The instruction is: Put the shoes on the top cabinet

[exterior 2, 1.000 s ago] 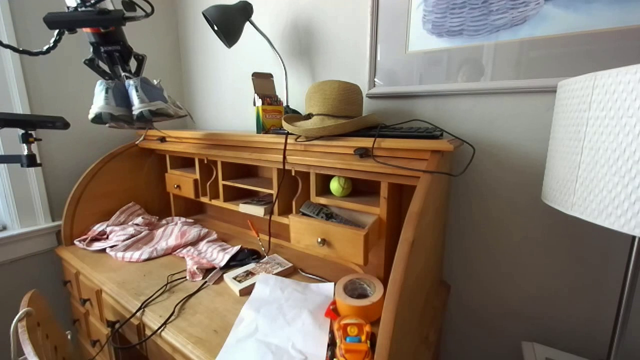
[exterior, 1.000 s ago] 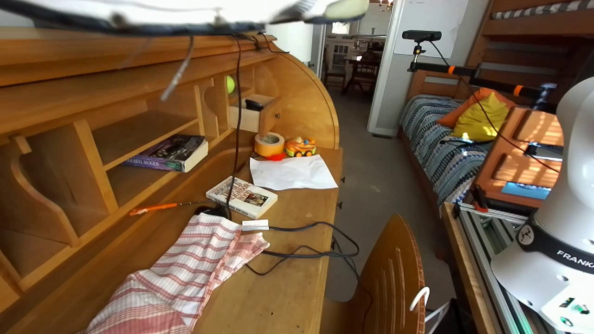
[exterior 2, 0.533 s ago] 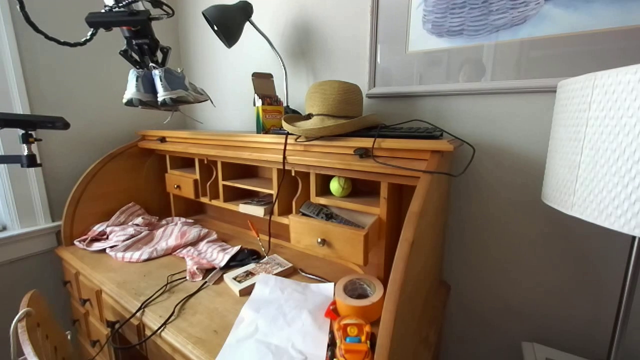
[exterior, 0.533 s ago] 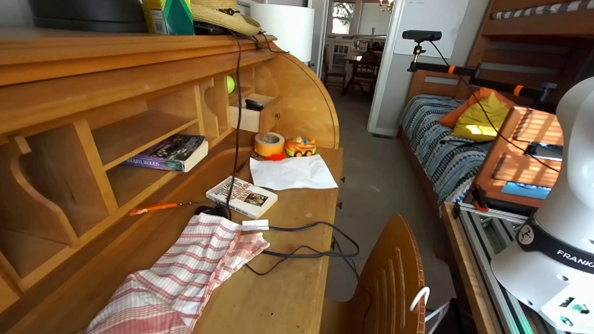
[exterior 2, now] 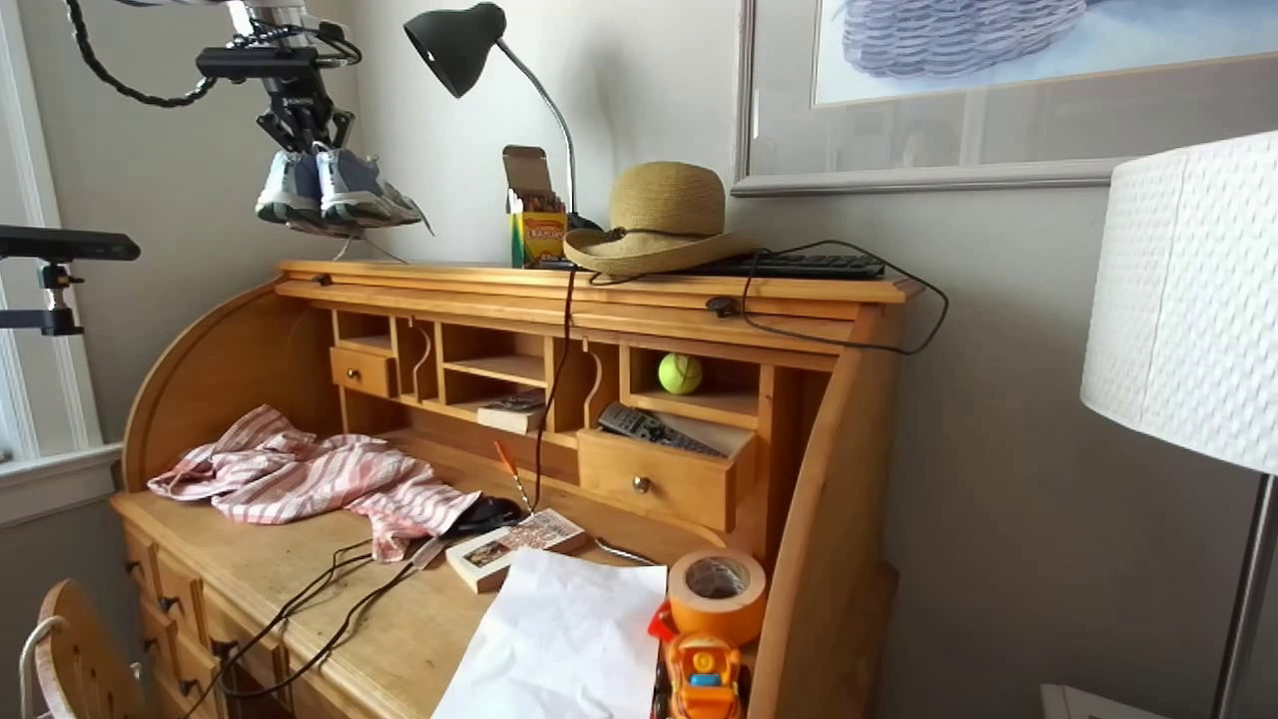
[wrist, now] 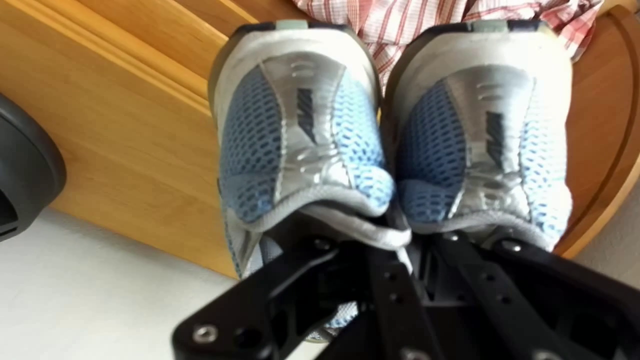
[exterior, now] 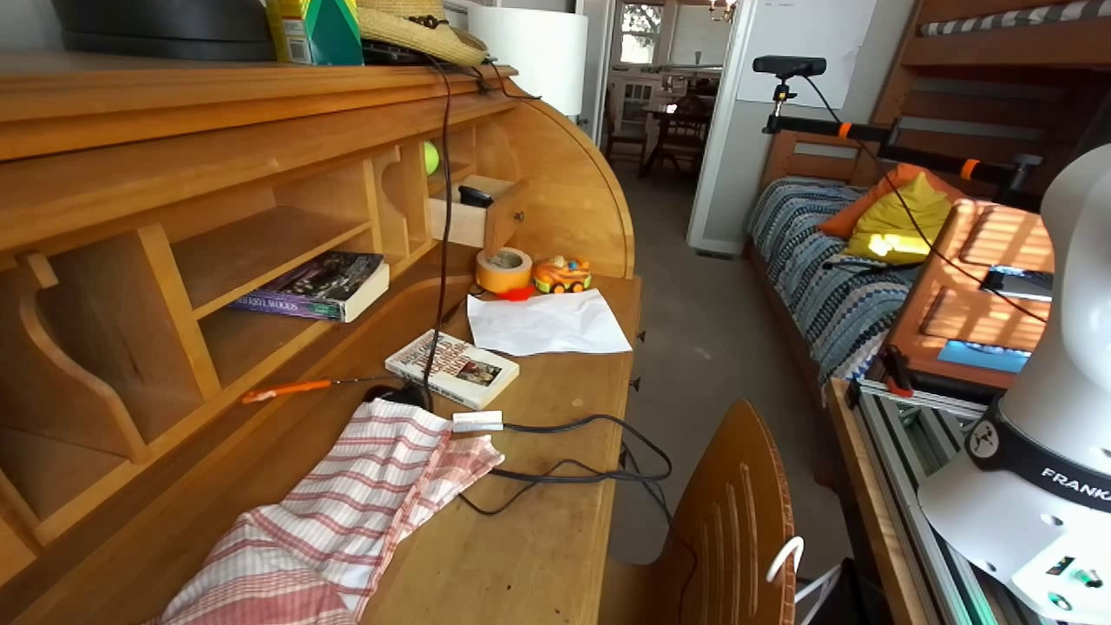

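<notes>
Abv desk top (wrist: 135, 165), pr grey-blue sneakers (exterior 2: 341, 192), pinched in blk gripper (exterior 2: 316, 146)

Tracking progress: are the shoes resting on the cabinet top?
No, the gripper holds the shoes in the air above the cabinet top.

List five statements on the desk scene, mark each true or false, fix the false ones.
1. The open yellow-and-green cardboard crayon box stands on the flat wooden desk top. True.
2. The black metal gripper holds both grey and light-blue mesh sneakers. True.
3. The sneakers rest on the desk top. False: they hang higher, with a visible gap beneath.
4. The fuzzy yellow-green tennis ball sits higher than the pulled-out wooden drawer. True.
5. The sneakers point in opposite directions. False: they point the same way, side by side.
</notes>
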Controlling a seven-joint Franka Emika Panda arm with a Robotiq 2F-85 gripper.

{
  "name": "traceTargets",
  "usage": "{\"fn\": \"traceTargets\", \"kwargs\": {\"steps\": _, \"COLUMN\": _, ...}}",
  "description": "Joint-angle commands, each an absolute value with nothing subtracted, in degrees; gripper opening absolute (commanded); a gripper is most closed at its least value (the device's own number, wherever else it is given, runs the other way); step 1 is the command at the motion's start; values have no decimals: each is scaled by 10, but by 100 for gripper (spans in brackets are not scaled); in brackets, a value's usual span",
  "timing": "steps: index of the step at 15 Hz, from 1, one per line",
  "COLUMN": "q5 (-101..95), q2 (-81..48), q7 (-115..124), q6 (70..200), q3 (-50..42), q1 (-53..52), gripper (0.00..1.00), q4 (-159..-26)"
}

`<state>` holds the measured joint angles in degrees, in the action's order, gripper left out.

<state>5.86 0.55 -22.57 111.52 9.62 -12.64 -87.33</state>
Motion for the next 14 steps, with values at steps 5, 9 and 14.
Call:
{"fn": "traceTargets", "kwargs": {"steps": 5, "q5": 5, "q2": -51, "q7": -89, "q6": 1165, "q3": 131, "q1": -144, "gripper": 4, "q4": -835}}
{"fn": "traceTargets", "kwargs": {"steps": 9, "q5": -63, "q2": -112, "q7": 65, "q6": 1212, "q3": 149, "q1": -181, "gripper": 4, "q4": -783}}
{"fn": "traceTargets", "kwargs": {"steps": 14, "q5": -167, "q2": -190, "q7": 249, "q6": 1223, "q3": 126, "q1": -244, "gripper": 4, "q4": -676}}
